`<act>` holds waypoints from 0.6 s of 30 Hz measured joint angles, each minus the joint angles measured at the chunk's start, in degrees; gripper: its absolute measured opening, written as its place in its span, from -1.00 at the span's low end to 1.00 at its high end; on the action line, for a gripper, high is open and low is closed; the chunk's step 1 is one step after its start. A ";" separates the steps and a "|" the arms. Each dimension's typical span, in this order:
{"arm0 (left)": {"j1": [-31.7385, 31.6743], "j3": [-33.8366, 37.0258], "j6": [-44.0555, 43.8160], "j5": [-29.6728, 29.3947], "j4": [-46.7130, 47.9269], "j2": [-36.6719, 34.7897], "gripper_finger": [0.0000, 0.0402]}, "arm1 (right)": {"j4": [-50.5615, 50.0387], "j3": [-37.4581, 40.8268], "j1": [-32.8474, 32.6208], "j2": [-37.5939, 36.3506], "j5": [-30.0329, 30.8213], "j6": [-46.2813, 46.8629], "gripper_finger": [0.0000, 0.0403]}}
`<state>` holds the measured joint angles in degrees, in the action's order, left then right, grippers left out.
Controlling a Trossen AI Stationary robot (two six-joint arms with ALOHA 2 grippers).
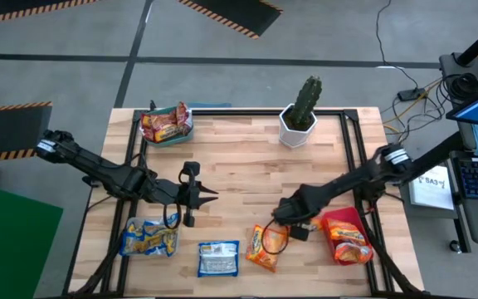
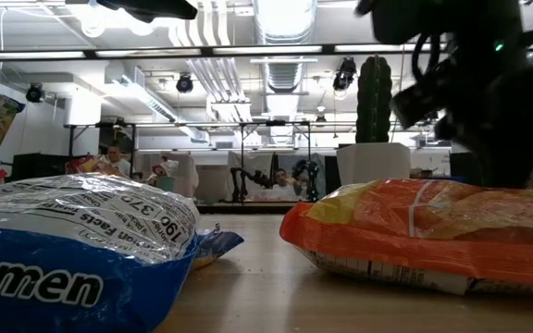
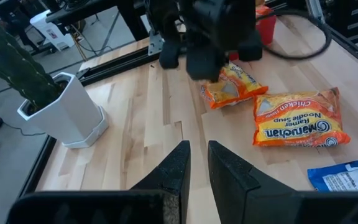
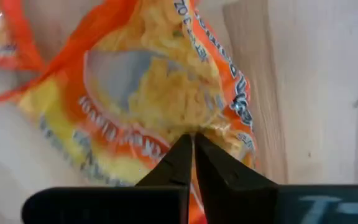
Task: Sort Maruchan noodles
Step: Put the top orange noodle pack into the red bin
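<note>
Orange noodle packet (image 1: 265, 247) lies lower centre of the high view, right gripper (image 1: 281, 218) pinched closed on another one nearer the red tray (fingertips meet on the wrapper). Left gripper (image 1: 208, 196) near-closed, empty, centre-left above the surface (image 1: 239, 158).

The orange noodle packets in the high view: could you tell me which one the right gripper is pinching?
The right gripper is shut on the upper orange packet of the two lying loose between the blue packet and the red tray.

Grey floor (image 1: 222, 71) with hazard-striped mats (image 1: 231, 15); ceiling strip lights (image 2: 248, 49); exposed ducts (image 2: 285, 37).
</note>
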<state>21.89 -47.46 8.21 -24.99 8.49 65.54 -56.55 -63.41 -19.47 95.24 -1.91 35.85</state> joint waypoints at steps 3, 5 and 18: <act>0.01 0.00 -0.21 0.00 -0.03 0.00 -0.81 | 2.72 -0.78 1.26 2.27 0.54 -2.68 -0.95; 0.02 0.02 -0.28 0.00 -0.27 0.00 -0.81 | 6.32 -1.35 2.37 3.28 2.53 -3.51 -0.96; 0.02 0.25 -4.31 -0.02 -0.54 0.00 -0.81 | 20.96 -6.28 12.85 0.40 16.84 -7.16 -0.96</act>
<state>21.91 -47.22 3.91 -25.02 7.95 65.54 -35.59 -69.69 -6.61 95.64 14.92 28.69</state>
